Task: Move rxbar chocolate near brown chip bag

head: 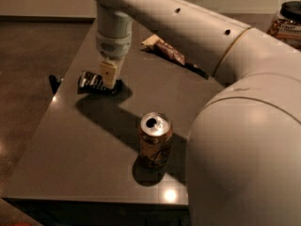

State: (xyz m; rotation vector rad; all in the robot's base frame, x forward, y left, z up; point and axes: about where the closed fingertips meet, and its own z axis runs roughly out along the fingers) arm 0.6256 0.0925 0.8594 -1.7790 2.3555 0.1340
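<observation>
The rxbar chocolate [91, 81], a small black wrapper with white lettering, is at the table's left side. My gripper [109, 75] comes straight down on its right end and is shut on it, with one cream finger [108, 73] showing in front of the bar. The bar is at or just above the tabletop. The brown chip bag [165, 51] lies farther back and to the right, and my arm hides part of it.
A brown soda can [154, 139] with an open top stands upright in the middle front of the grey table [70, 164]. A small black thing [54, 83] sticks out at the table's left edge. A jar [285, 23] stands at the far right. My arm fills the right side.
</observation>
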